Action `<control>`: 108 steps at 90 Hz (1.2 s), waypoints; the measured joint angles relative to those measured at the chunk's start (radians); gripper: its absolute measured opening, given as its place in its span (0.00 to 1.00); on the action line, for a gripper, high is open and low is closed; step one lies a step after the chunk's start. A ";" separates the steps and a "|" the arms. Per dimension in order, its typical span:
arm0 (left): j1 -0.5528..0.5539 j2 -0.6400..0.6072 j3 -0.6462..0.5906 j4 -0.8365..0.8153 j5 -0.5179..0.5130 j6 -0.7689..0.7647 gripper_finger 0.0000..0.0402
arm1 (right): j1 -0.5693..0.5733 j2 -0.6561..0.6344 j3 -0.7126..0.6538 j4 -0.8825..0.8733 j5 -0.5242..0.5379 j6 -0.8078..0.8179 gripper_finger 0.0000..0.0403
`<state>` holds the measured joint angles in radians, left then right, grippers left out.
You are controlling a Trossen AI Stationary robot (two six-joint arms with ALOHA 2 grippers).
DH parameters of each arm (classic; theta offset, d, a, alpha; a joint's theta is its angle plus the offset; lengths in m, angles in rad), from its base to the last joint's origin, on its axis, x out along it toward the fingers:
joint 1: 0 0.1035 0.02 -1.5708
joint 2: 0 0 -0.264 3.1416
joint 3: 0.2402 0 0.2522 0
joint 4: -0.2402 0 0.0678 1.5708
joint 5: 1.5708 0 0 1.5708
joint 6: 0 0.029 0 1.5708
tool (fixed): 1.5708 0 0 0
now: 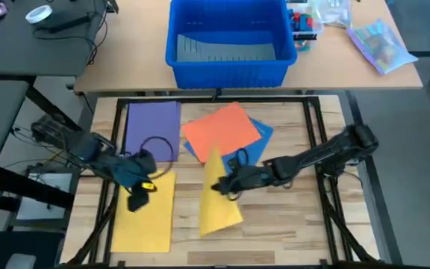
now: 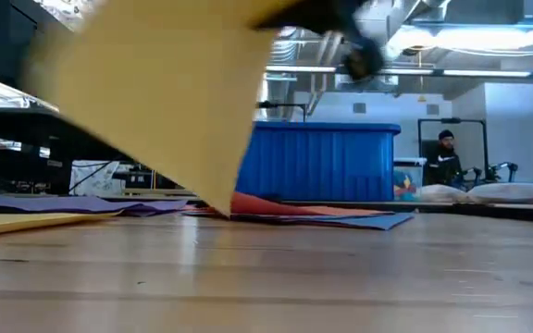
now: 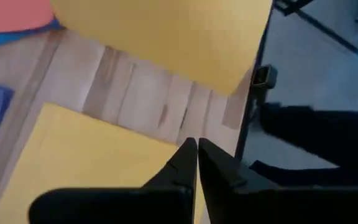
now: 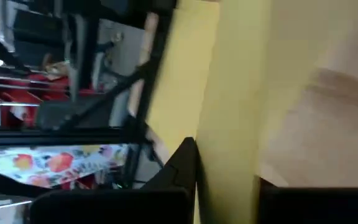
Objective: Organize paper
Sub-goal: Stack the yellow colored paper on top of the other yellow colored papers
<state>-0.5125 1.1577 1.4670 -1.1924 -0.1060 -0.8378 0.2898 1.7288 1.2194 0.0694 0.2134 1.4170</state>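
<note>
Yellow sheet [image 1: 216, 196] held tilted off the surface [image 1: 290, 217] in the right gripper [image 1: 225, 184], screening the low view. Orange sheet [image 1: 222, 128] over blue sheet [image 1: 263, 143] behind. Left gripper [image 1: 136, 199] pinched empty above second yellow sheet [image 1: 146, 220]; purple sheet [image 1: 152, 123] beside; bin [image 1: 228, 67] beyond.

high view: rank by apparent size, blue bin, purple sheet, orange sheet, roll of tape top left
1. Blue bin, clearly largest.
2-3. Purple sheet and orange sheet: too close to rank; a cable lies over the purple one, and the yellow sheet held in the right gripper overlaps the orange.
4. Roll of tape, smallest.
</note>
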 joint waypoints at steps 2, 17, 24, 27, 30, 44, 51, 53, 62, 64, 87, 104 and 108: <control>0.000 -0.008 0.000 -0.001 -0.001 0.007 0.00 | -0.002 0.034 0.044 0.003 0.000 -0.001 0.00; 0.000 -0.059 0.000 -0.003 0.000 0.065 0.00 | -0.013 0.280 0.368 -0.004 -0.001 -0.037 0.00; 0.000 -0.074 0.000 -0.004 0.000 0.078 0.00 | -0.027 0.387 0.498 -0.001 -0.001 -0.038 0.00; 0.000 -0.078 0.000 -0.004 0.000 0.082 0.00 | -0.034 0.429 0.546 0.003 -0.001 -0.038 0.00; 0.000 -0.082 0.000 -0.005 0.000 0.082 0.00 | -0.040 0.470 0.586 0.027 -0.001 -0.038 0.00; -0.015 -0.121 0.001 -0.009 -0.001 0.049 0.00 | -0.063 0.637 0.718 0.219 -0.003 -0.009 0.00; -0.022 -0.140 0.002 -0.009 -0.012 0.025 0.00 | -0.060 0.708 0.773 0.227 -0.001 0.049 0.00; -0.023 -0.144 0.002 -0.010 -0.014 0.020 0.00 | -0.057 0.730 0.788 0.224 0.003 0.065 0.00; -0.023 -0.153 0.002 -0.021 -0.021 0.003 0.00 | -0.041 0.831 0.862 0.218 0.027 0.155 0.00; -0.023 -0.154 0.002 -0.023 -0.023 0.002 0.00 | -0.037 0.853 0.881 0.218 0.029 0.172 0.00; -0.023 -0.142 0.002 -0.031 -0.026 -0.002 0.00 | -0.035 1.046 1.139 0.189 0.097 0.217 0.00; -0.023 -0.142 0.002 -0.031 -0.026 -0.004 0.00 | -0.009 1.050 1.122 0.192 0.194 0.256 0.00; -0.023 -0.142 0.002 -0.033 -0.026 -0.002 0.00 | -0.001 1.050 1.123 0.198 0.208 0.254 0.00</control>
<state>-0.5354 1.0161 1.4689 -1.2258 -0.1318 -0.8398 0.2888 2.7789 2.3427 0.2676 0.4210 1.6714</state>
